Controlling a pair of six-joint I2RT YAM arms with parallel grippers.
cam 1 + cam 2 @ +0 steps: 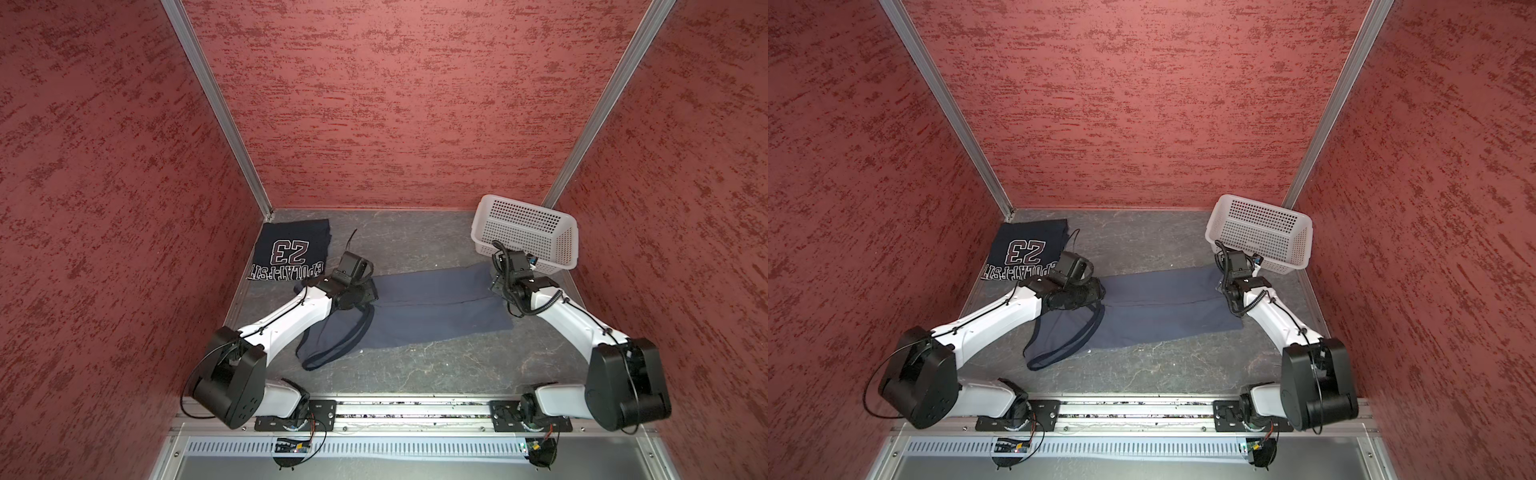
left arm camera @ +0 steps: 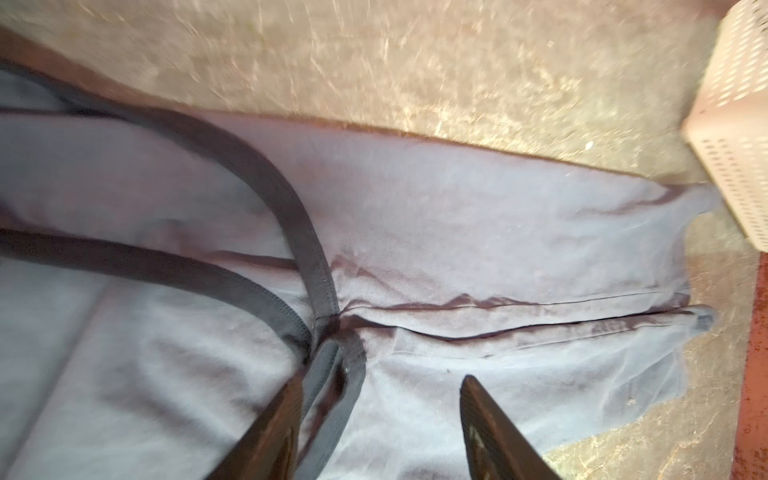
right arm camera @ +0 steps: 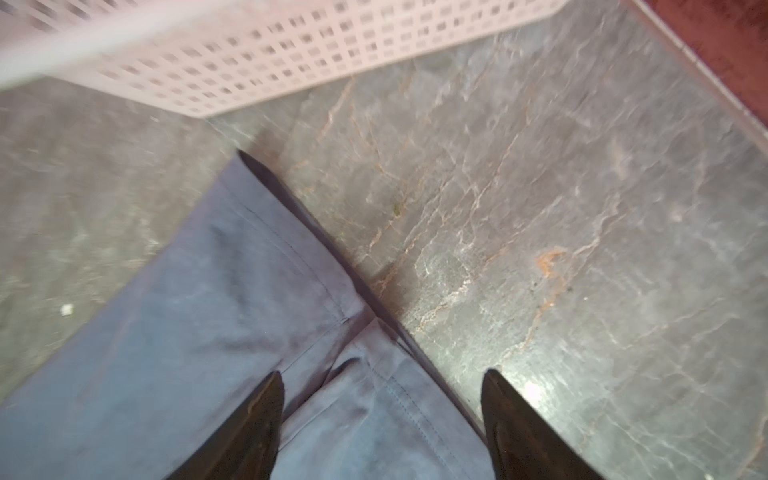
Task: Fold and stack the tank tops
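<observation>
My left pincer (image 2: 380, 388) and right pincer (image 3: 382, 376) gaped wide, gripping nothing, over the slate blue-grey cloth tank top (image 1: 432, 307); a white perforated plastic basket (image 1: 528, 232) stood mid-right of the frame.

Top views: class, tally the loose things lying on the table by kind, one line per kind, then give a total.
Tank tops: 2 (navy "23" tank top, blue-grey tank top)
Baskets: 1 (white basket)
Total: 3
</observation>
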